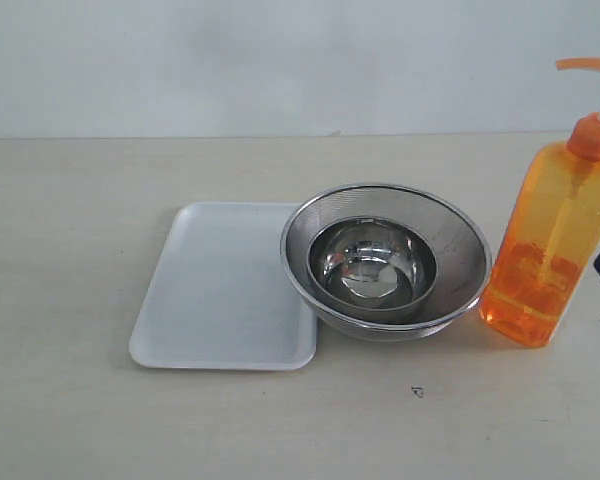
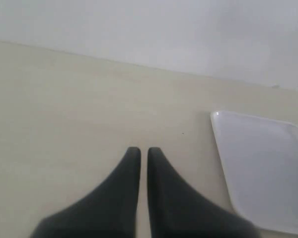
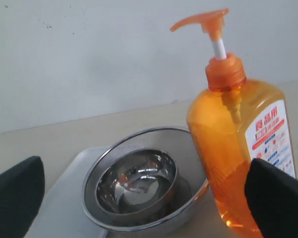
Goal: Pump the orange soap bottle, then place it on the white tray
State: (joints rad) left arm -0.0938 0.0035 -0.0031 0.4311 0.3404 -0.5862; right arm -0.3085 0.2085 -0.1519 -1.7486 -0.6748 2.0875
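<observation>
- table [image 1: 70, 420]: everything sits on it. Landmark for the positions below is the steel bowl [image 1: 458, 232], mid-table.
- white tray [image 1: 215, 290]: flat on the left side of the steel bowl, long axis running front to back. The bowl rim overlaps the tray's right edge in the exterior view; can't tell if it rests on the tray. The tray surface has nothing on it.
- steel bowl: holds a small bowl [image 1: 372, 262] inside it and sits directly between bottle and tray, so I expect the carry has to go over or around it.
- orange soap bottle [image 1: 550, 235]: just right of the steel bowl, apparently close to touching. It stands upright with its long axis vertical, and it isn't on the tray yet.
- right gripper [image 3: 144, 166]: jaws spread wide, holding nothing. It faces the steel bowl, with the bottle off toward one finger rather than centred. This is the nearer arm by far, so it needs a sideways shift to line up.
- left gripper [image 2: 144, 151]: jaws closed to a thin slit, holding nothing. It's out beyond the tray on the side away from the steel bowl, well apart from the bottle.
- pump head [image 1: 592, 66]: fully raised and untouched, spout pointing toward the steel bowl. Looks like the press goes straight down.
</observation>
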